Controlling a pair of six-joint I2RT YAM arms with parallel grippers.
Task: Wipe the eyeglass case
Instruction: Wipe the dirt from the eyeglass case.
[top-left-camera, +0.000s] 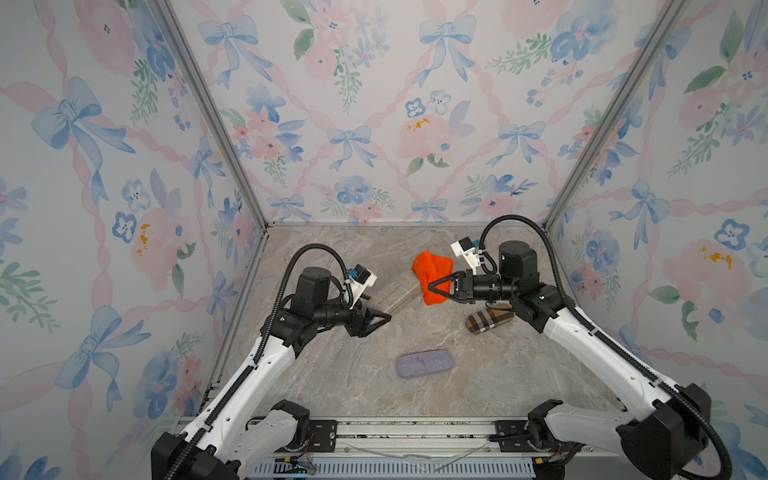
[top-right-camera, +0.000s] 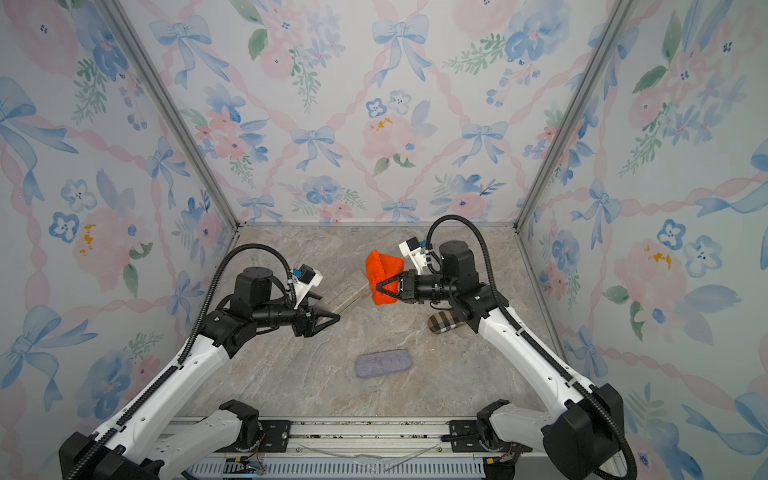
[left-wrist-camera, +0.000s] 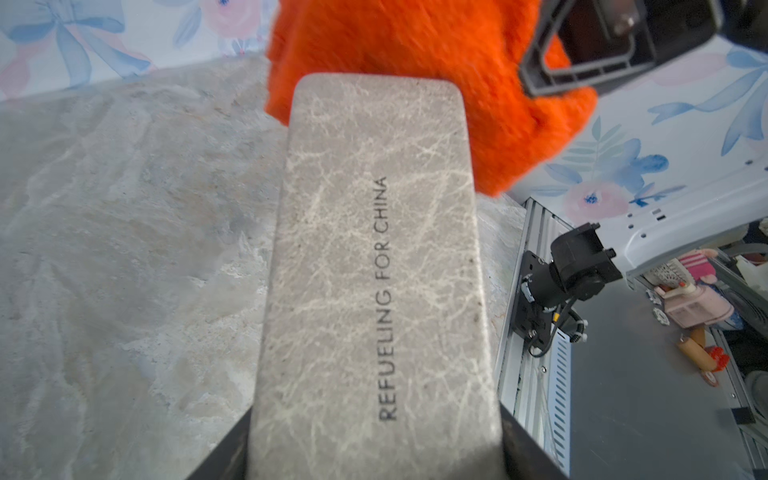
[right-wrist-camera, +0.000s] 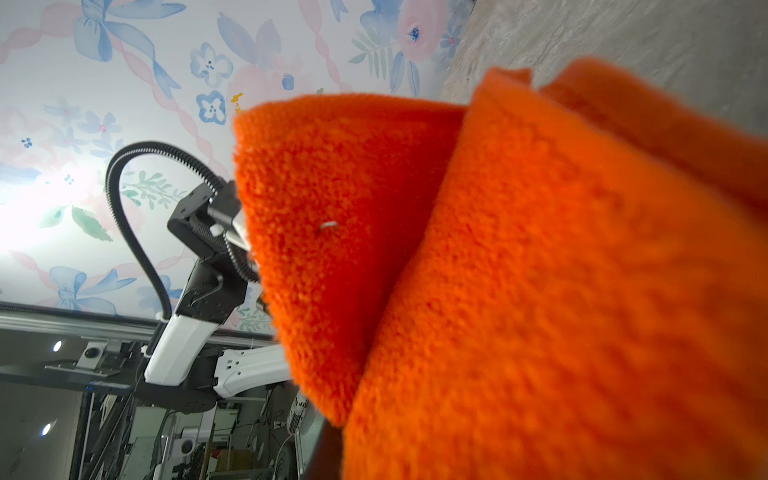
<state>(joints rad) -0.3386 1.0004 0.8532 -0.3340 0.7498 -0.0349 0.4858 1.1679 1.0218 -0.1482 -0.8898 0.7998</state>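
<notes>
Left wrist view shows my step. Over the desk (top-left-camera: 332, 374), the orange cloth (left-wrist-camera: 436, 62) hangs right at the far end of the grey eyeglass case (left-wrist-camera: 374, 270), so I judge the wiping is only starting. Next I should draw the cloth along the printed face, pressing lightly and holding the case steady. My right fingers (left-wrist-camera: 582, 79) are clenched on the cloth. My left fingers (left-wrist-camera: 220, 457) grasp the case at its near end, one on each long side, and the rest juts toward the cloth.
</notes>
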